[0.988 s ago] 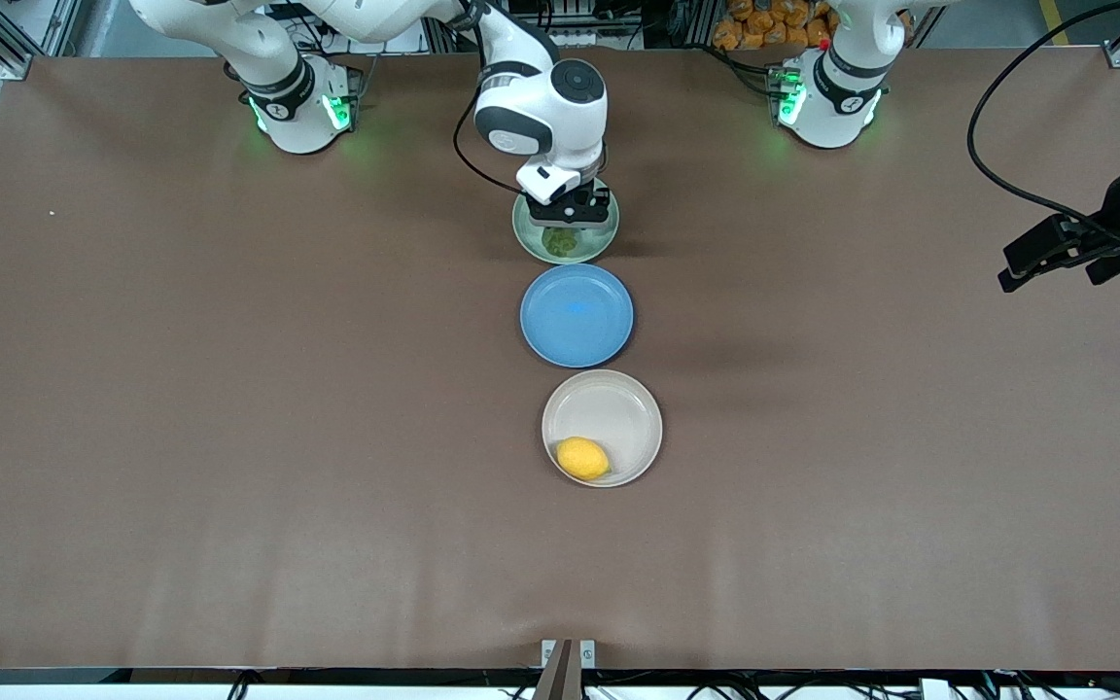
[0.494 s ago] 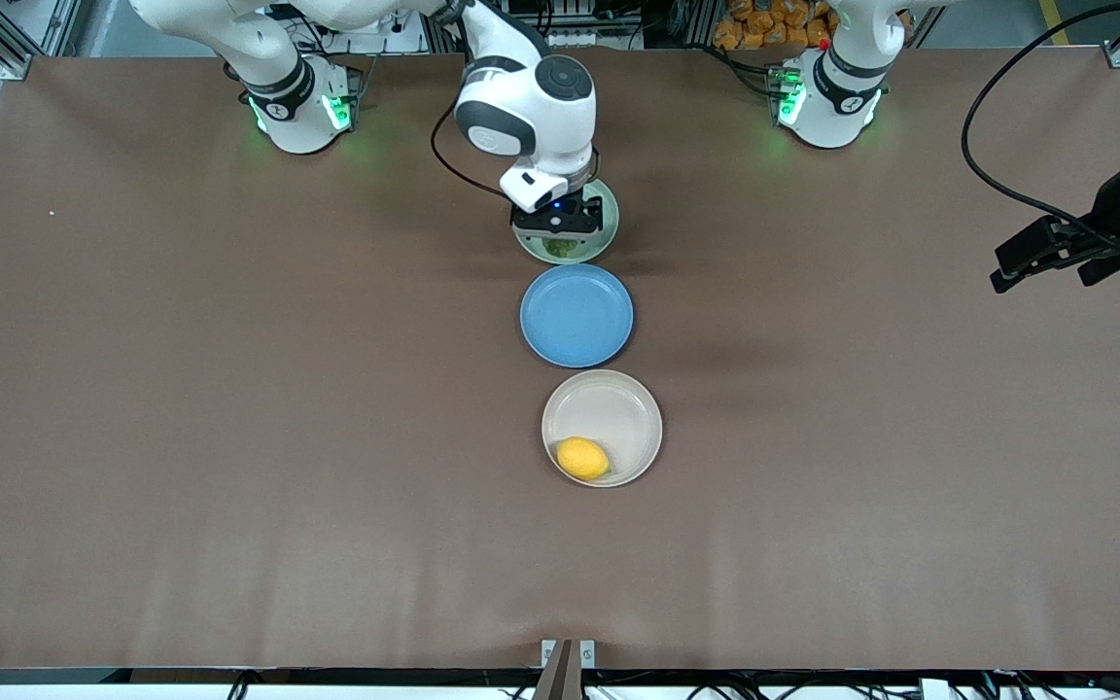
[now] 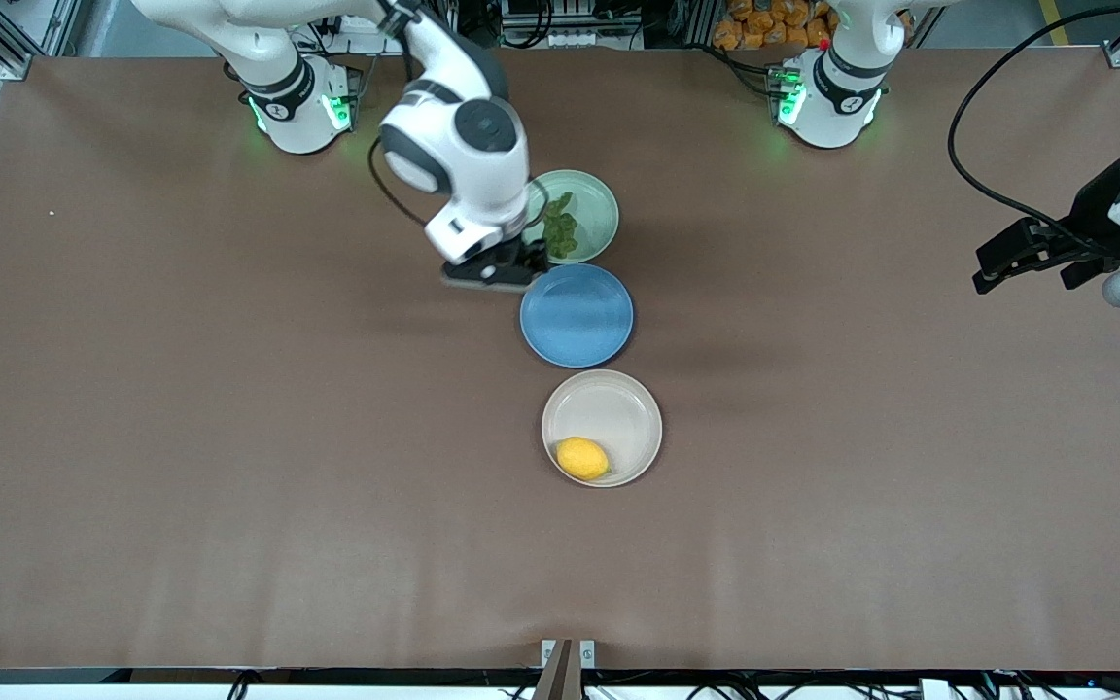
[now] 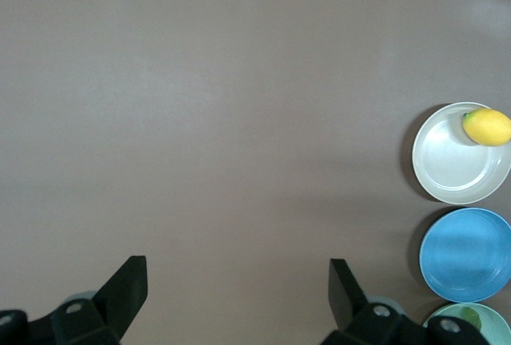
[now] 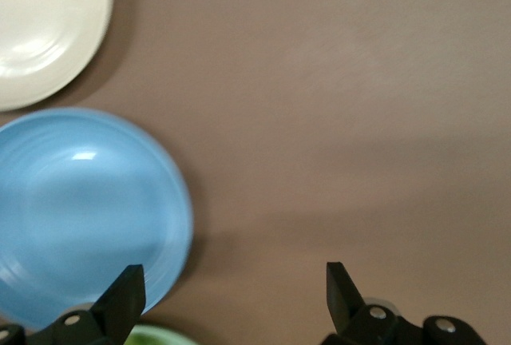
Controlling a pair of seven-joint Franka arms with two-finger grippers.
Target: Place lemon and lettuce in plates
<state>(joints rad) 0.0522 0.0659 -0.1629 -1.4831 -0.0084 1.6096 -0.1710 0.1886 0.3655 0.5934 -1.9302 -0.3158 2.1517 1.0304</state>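
The right claw (image 3: pixel 490 275) has left the mint plate (image 3: pixel 591 199) and now hangs, jaws apart, over bare desk (image 3: pixel 229 389) beside the blue plate (image 3: pixel 577 315), so the lettuce (image 3: pixel 560 229) lies uncovered (a second ago half hidden). The left claw (image 3: pixel 1032 261) has edged inward.

Broad, flat table (image 3: pixel 229 437) with a plain matte brown top, filling nearly the whole front view. Three round shallow rimmed plates rest directly on it in a column just right of centre, close together but not touching. Uppermost in the frame: the pale mint-green plate (image 3: pixel 591 199), upper centre. Below it: the blue plate (image 3: pixel 577 315), mid-frame. Lowest: the cream-white plate (image 3: pixel 609 413), just below centre. Two white robot bases with green lights stand on the top edge, one at upper left (image 3: pixel 297 107), one at upper right (image 3: pixel 824 97).
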